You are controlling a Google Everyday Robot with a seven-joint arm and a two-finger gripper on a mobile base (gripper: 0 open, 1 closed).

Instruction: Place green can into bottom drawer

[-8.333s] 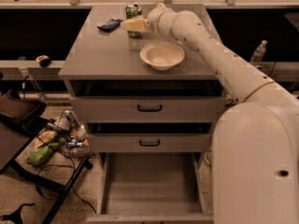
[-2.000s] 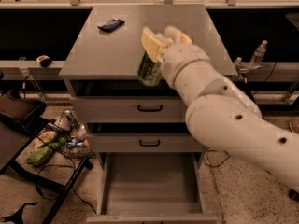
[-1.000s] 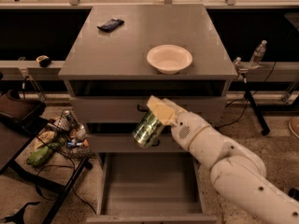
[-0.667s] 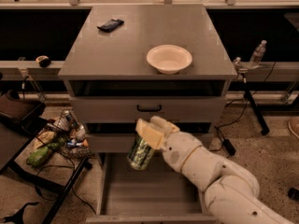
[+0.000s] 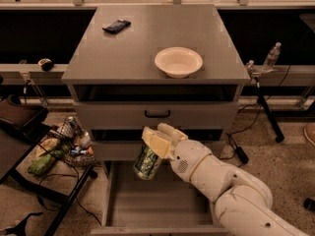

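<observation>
The green can (image 5: 146, 162), slim with pale printed markings, is held tilted in my gripper (image 5: 153, 146), whose pale fingers (image 5: 156, 142) are shut on its upper part. It hangs in front of the middle drawer, just above the back of the bottom drawer (image 5: 157, 205), which is pulled out, a wide shallow grey tray with a bare floor. My white arm (image 5: 221, 183) reaches in from the lower right and covers the drawer's right side.
A white bowl (image 5: 178, 62) and a dark flat packet (image 5: 116, 25) sit on the grey cabinet top (image 5: 108, 53). The top drawer (image 5: 157, 114) has a black handle. A wire basket of clutter (image 5: 64, 144) stands at left. A clear bottle (image 5: 271, 57) stands at right.
My gripper took the green can from the cabinet top and carried it down past the upper drawers. In the last second it moved lower and slightly left, over the open bottom drawer.
</observation>
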